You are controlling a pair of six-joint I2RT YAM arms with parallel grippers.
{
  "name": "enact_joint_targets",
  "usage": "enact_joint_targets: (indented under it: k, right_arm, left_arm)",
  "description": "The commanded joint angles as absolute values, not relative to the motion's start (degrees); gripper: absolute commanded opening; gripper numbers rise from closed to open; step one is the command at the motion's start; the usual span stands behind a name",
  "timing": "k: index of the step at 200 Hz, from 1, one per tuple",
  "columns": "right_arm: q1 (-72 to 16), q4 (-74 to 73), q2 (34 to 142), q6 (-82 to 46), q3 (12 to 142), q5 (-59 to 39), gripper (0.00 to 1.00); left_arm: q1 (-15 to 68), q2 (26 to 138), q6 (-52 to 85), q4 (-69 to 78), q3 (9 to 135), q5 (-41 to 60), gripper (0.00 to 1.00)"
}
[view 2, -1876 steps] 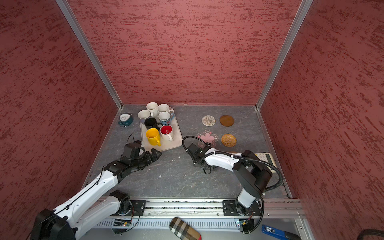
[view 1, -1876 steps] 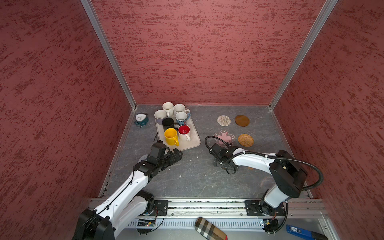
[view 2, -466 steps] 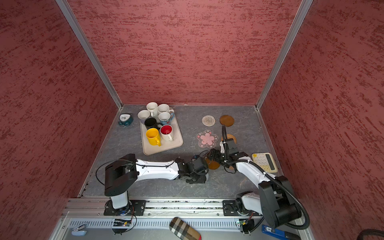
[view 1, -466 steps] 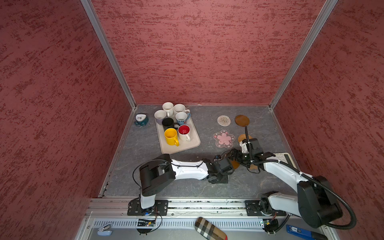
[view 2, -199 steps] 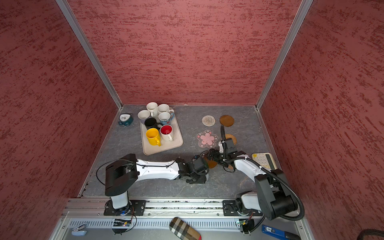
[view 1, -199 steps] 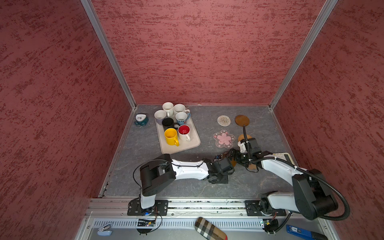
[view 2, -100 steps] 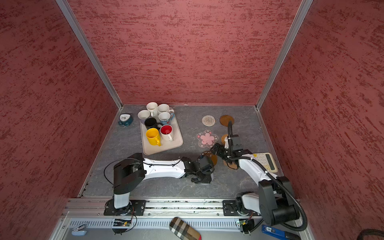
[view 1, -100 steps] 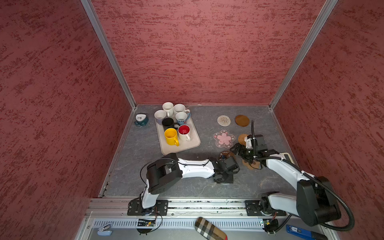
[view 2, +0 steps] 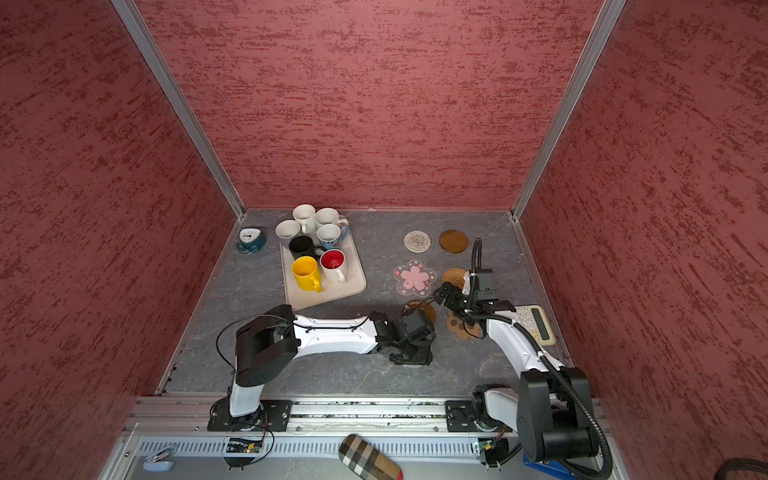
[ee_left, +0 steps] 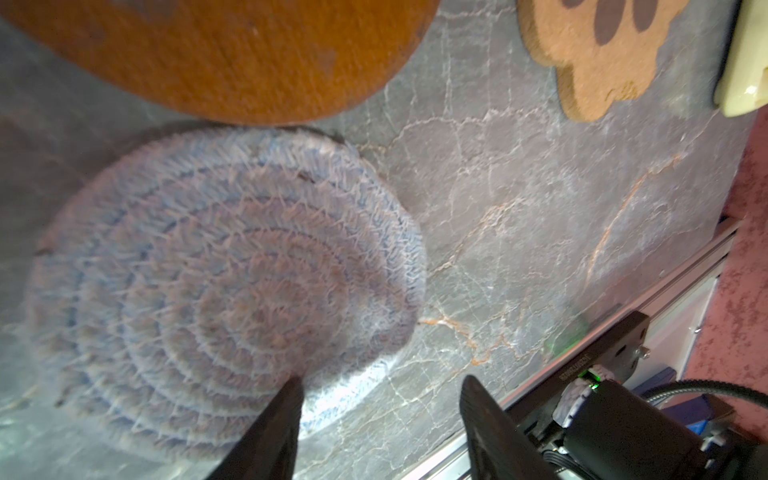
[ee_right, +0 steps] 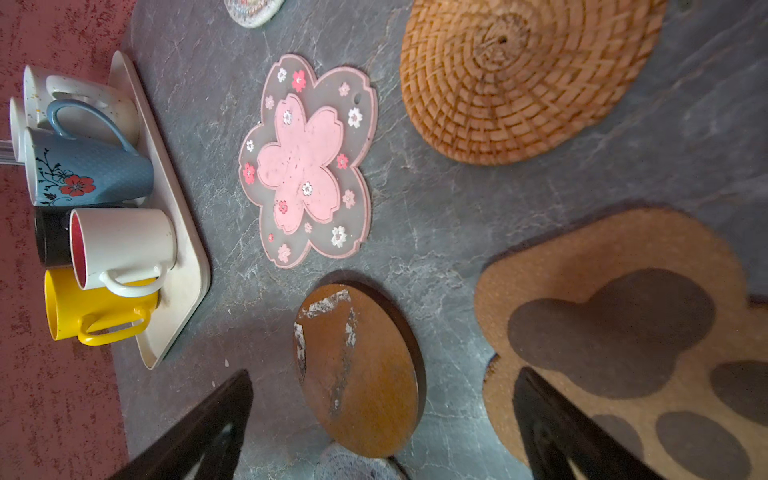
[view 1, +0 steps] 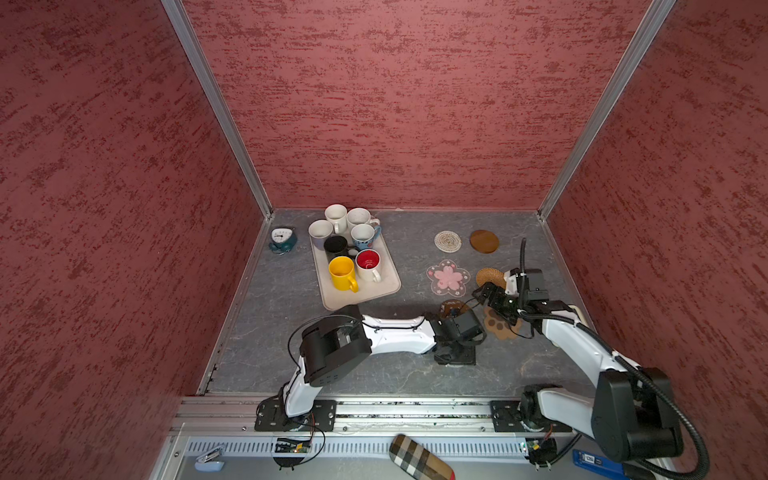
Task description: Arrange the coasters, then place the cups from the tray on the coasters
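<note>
The grey stone-patterned table [view 1: 291, 299] carries everything under inspection. The left arm [view 1: 395, 334] lies low across its front toward the middle, and the right arm [view 1: 573, 340] reaches in from the right. The tray [view 1: 376, 291] sits left of centre at the back, with all seven cups crowded on its far part: the yellow cup [view 1: 341, 271] and the red-lined white cup [view 1: 368, 262] nearest, the black cup [view 1: 336, 245] and the blue cup [view 1: 362, 235] behind them, and three pale cups [view 1: 336, 214] at the rear. No cup stands on a coaster. A calculator [view 2: 536, 324] lies by the right wall. The coasters lie flat on the table's right half: the cream spiral coaster [view 1: 447, 241] and a brown disc [view 1: 484, 241] at the back, the pink flower coaster [view 1: 447, 277] and the rattan coaster [view 1: 488, 276] in the middle, then the second brown disc [ee_right: 359, 374] and the paw-print coaster [view 1: 498, 326], with the grey-blue coaster [ee_left: 224, 291] just in front of that disc. A small clock [view 1: 282, 240] stands left of the tray. The left gripper [ee_left: 382, 379] is released and holds nothing, one finger over the grey-blue coaster's edge; contact cannot be confirmed. The right gripper [ee_right: 385, 373] is spread wide and empty above the second brown disc and the paw-print coaster.
</note>
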State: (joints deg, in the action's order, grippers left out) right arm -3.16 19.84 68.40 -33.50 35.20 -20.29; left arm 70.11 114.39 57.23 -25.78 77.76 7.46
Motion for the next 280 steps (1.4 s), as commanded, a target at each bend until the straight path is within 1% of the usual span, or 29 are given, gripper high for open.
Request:
enact_joint_targets:
  k: [1, 18, 34, 81, 99, 112, 126, 144, 173, 210, 219, 232, 253, 280]
  right_arm:
    - [-2.94, 20.64, 67.19, -32.43, 36.38, -18.29, 0.99]
    - [-2.99, 21.14, 66.82, -32.18, 36.61, -17.54, 0.99]
    - [-2.98, 21.78, 66.21, -31.91, 37.13, -16.91, 0.99]
    - [-2.94, 24.28, 64.44, -30.79, 38.54, -15.74, 0.99]
    - [-3.09, 25.43, 64.25, -30.01, 39.04, -15.80, 0.98]
    - [-3.38, 27.05, 64.01, -29.31, 39.51, -15.25, 0.95]
    - [-4.68, 28.80, 62.86, -28.74, 39.51, -14.08, 0.94]
    - [-8.20, 30.84, 61.41, -29.02, 39.20, -12.02, 0.94]
    - [-17.09, 33.53, 59.61, -32.19, 38.30, -6.54, 0.95]
    - [-27.22, 35.28, 57.15, -39.05, 35.01, -1.81, 0.94]
    - [-29.88, 35.00, 57.17, -40.87, 34.36, -1.35, 0.91]
    - [-33.49, 34.76, 58.13, -42.95, 33.93, -0.27, 0.85]
    - [-38.53, 34.93, 60.44, -45.78, 33.86, 2.54, 0.79]
    - [-42.66, 34.00, 62.36, -48.88, 33.36, 3.32, 0.72]
  left_arm:
    - [70.22, 112.74, 56.42, -28.56, 78.39, 6.34, 0.78]
    - [70.42, 111.18, 55.72, -28.92, 78.92, 5.64, 0.87]
    - [70.39, 109.31, 54.79, -29.50, 79.76, 4.84, 0.90]
    - [69.54, 101.34, 52.34, -32.57, 80.52, 1.03, 0.94]
    - [68.50, 96.47, 49.79, -34.59, 79.35, -1.34, 1.00]
    - [67.20, 92.55, 47.93, -36.01, 77.70, -3.08, 0.99]
    - [64.47, 87.99, 46.96, -37.30, 74.78, -3.90, 0.99]
    - [60.42, 81.76, 46.63, -37.97, 69.75, -4.11, 0.99]
    - [54.36, 73.22, 46.58, -38.52, 61.55, -4.44, 0.99]
    - [46.25, 65.65, 46.17, -37.97, 52.08, -2.69, 0.99]
    - [44.56, 64.63, 46.03, -37.48, 50.10, -1.87, 0.99]
    - [42.42, 63.41, 45.77, -36.75, 47.64, -0.89, 0.99]
    - [39.49, 62.04, 44.97, -36.23, 45.11, 0.21, 1.00]
    - [36.57, 60.41, 43.82, -35.96, 43.08, 1.86, 0.99]
